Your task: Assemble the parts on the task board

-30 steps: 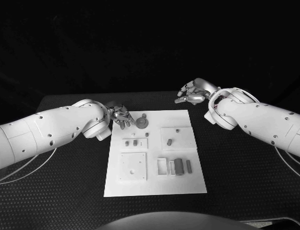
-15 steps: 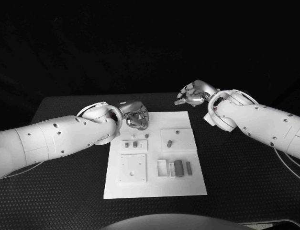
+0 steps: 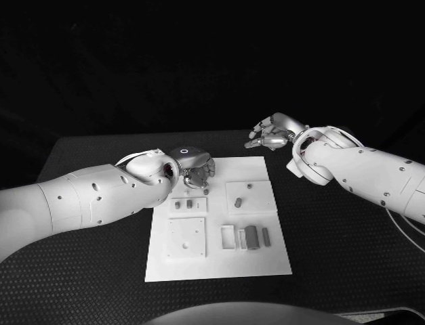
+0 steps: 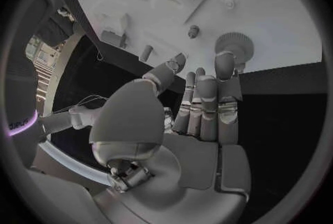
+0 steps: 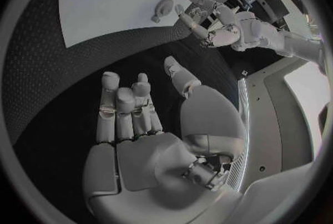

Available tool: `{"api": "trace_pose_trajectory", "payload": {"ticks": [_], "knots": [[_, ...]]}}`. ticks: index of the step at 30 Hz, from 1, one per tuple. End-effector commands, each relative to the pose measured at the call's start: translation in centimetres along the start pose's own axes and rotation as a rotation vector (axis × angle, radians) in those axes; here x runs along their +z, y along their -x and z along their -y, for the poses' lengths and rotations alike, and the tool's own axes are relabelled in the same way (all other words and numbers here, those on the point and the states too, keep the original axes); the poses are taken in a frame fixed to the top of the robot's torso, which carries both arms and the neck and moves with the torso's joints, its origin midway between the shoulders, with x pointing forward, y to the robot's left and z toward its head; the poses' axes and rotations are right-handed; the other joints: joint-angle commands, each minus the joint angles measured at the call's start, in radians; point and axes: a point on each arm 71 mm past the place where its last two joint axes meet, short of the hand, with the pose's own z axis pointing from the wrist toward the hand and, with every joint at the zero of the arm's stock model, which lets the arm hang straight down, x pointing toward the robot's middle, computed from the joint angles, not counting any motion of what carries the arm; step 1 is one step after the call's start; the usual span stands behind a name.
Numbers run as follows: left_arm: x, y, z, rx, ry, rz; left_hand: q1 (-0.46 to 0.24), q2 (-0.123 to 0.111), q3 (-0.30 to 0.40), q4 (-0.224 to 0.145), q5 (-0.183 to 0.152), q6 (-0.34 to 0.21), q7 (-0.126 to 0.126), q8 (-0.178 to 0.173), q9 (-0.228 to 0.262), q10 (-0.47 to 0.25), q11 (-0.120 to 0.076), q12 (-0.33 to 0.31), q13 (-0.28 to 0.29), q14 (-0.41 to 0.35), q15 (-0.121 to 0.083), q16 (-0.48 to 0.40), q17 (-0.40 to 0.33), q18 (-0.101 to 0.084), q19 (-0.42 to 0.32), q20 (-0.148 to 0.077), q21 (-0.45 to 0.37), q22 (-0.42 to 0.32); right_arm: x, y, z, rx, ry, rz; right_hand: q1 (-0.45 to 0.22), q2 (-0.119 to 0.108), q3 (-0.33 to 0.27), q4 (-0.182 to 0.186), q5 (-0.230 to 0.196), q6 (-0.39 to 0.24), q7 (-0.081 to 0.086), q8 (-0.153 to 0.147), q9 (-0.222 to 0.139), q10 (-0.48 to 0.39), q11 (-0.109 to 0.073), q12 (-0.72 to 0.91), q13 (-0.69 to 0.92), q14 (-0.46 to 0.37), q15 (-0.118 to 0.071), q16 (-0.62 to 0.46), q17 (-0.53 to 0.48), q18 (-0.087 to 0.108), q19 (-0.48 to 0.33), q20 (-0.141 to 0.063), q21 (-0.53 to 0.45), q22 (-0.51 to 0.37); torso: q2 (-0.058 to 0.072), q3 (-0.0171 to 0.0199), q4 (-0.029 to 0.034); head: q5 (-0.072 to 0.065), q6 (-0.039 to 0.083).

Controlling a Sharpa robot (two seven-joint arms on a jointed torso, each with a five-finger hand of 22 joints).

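The white board [image 3: 219, 223] lay lengthwise in the middle of the black, finely textured table [image 3: 349, 244], and beyond the table's far edge the room was plain darkness. On the board sat small grey parts: a round toothed gear [image 3: 198, 177] at the far left corner, two short pegs [image 3: 183, 204] in a small plate nearer the middle, two pegs on a square plate to their right, a flat plate [image 3: 188, 237] at the near left, and a cluster of upright blocks [image 3: 247, 237] at the near middle.

The left hand [image 3: 194, 167] hung over the board's far left corner, directly above the gear; its fingers [image 4: 208, 107] were bent, lying side by side, the thumb apart, and held nothing. The right hand [image 3: 274, 132] hovered beyond the board's far right corner, over bare table, its fingers [image 5: 125, 110] loosely extended and empty.
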Motion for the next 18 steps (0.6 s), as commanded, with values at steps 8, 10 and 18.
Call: {"api": "trace_pose_trajectory", "payload": {"ticks": [8,10,18], "knots": [[0.25,-1.11,-0.05,0.045,-0.018,-0.05,-0.003,0.004,-0.005,0.001,-0.005,0.0,-0.007,-0.005,-0.005,0.016,0.001,-0.018,-0.01,0.027,0.0,0.026,0.009,0.097,0.036,0.0,0.029,0.025,-0.03,-0.15,-0.33,0.002,0.016,-0.008,-0.005,0.004,-0.003,-0.002,0.002,-0.001,0.006,-0.002,0.0,-0.004,0.0,0.006,-0.002,0.0,-0.006,0.003,-0.001,0.015,-0.004,0.0,-0.003,0.01,0.0,-0.0001,0.0001,-0.005,-0.006],[0.22,-1.18,-0.03,0.044,-0.019,-0.056,-0.004,0.006,-0.005,0.001,-0.005,0.001,-0.007,-0.005,-0.006,0.018,0.0,-0.02,-0.011,0.028,0.0,0.029,0.01,0.099,0.038,0.0,0.031,0.025,-0.05,-0.13,-0.3,0.001,0.016,-0.008,-0.005,0.004,-0.002,-0.002,0.002,-0.001,0.006,-0.002,0.0,-0.004,0.0,0.006,-0.002,0.0,-0.006,0.003,-0.001,0.015,-0.004,0.0,-0.003,0.01,-0.001,0.0,0.0003,-0.007,-0.007],[0.29,-1.38,-0.26,0.052,-0.014,-0.076,-0.005,0.009,-0.004,0.0,-0.005,0.011,-0.008,-0.001,-0.006,0.033,-0.001,-0.02,-0.012,0.029,-0.001,0.036,0.012,0.102,0.038,0.0,0.039,0.025,-0.05,-0.14,-0.32,0.002,0.016,-0.009,-0.006,0.005,-0.003,-0.002,0.002,0.0,0.006,-0.002,0.0,-0.004,0.001,0.006,-0.002,0.0,-0.006,0.003,-0.001,0.015,-0.004,0.0,-0.003,0.01,-0.001,0.0001,0.001,-0.008,-0.011]]}}
